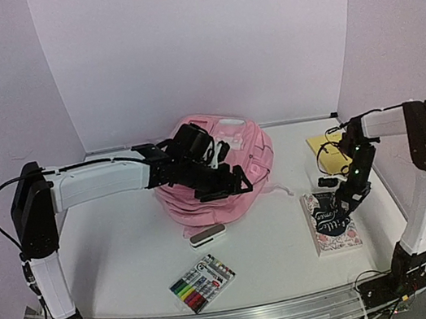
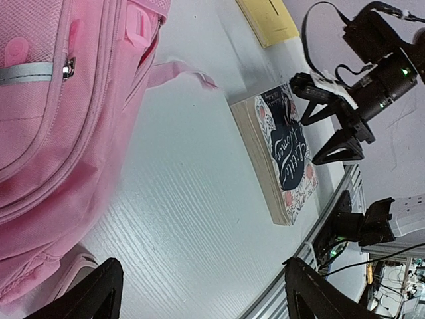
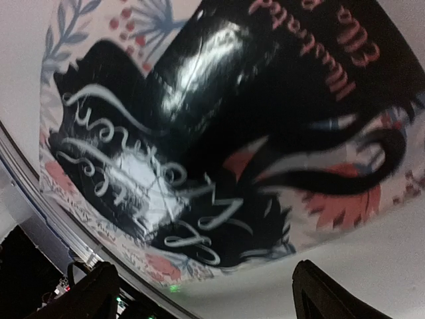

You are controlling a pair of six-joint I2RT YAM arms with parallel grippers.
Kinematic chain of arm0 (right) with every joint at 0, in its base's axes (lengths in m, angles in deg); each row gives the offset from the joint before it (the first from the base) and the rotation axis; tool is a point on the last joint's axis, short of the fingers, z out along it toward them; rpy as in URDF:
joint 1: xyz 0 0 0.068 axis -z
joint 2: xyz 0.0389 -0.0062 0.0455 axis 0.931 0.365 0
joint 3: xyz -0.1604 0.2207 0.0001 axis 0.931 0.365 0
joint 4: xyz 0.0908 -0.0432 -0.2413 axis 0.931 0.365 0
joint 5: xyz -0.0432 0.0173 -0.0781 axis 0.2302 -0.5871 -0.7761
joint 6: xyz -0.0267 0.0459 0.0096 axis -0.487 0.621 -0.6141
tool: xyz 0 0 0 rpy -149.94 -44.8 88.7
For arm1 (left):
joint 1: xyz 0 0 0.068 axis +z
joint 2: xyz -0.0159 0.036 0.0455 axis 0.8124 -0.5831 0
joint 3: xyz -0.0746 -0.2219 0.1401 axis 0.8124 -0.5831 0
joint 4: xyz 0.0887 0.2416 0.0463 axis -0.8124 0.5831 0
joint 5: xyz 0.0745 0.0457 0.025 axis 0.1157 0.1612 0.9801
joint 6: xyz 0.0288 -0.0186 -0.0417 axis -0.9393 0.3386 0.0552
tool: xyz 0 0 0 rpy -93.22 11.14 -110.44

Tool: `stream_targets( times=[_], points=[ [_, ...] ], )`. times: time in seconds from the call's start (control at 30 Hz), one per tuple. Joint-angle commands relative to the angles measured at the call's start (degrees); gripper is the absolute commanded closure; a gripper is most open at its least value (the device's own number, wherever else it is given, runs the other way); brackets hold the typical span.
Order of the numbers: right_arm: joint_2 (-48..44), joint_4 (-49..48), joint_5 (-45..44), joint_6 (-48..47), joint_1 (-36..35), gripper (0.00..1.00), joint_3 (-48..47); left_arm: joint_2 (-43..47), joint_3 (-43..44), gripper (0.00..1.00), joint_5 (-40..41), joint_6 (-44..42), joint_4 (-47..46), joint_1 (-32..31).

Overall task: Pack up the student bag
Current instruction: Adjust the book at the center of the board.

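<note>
The student bag, a soft pink backpack, lies at the middle back of the table; its zipped front fills the left of the left wrist view. My left gripper hovers over the bag's front edge, open and holding nothing. My right gripper hangs open just above a floral-covered book, whose dark cover fills the right wrist view. Its fingers stand wide apart, and nothing is between them.
A yellow notepad lies behind the book at the right. A pack of coloured markers sits near the front edge, with a small white and grey eraser behind it. A pink strap trails from the bag towards the book.
</note>
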Motion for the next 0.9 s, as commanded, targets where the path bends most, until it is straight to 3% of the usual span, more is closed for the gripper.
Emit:
stream_targets(
  times=[0.0, 0.13, 0.27, 0.4, 0.5, 0.7, 0.87],
  points=[
    [5.75, -2.87, 8.23, 6.92, -2.60, 0.14, -3.80, -1.71, 0.29, 0.16, -1.73, -0.09, -2.73, -0.92],
    [8.41, -7.11, 16.86, 17.54, -4.08, 0.24, -4.20, -3.98, 2.44, 0.17, -1.66, -1.08, -2.61, -1.60],
    [4.79, -17.84, 24.13, 31.29, -5.05, 0.32, 0.47, -9.53, 8.29, 0.18, -4.21, -2.45, -2.11, -2.17],
    [1.13, -24.57, 25.73, 41.12, -5.74, 0.35, 3.77, -15.87, 14.42, 0.21, -9.57, -2.22, -1.19, -2.96],
    [0.02, -24.48, 25.31, 44.83, -5.72, 0.33, 5.01, -17.92, 16.40, 0.22, -12.58, -1.63, 0.08, -4.27],
    [-4.51, -23.08, 23.51, 45.87, -5.32, 0.29, 6.51, -13.97, 9.78, 0.24, -16.09, 0.02, -1.44, -6.05],
    [-6.64, -22.29, 23.13, 47.91, -4.75, 0.26, 8.81, -16.80, 10.94, 0.24, -19.12, -0.08, -0.68, -7.17]
  ],
)
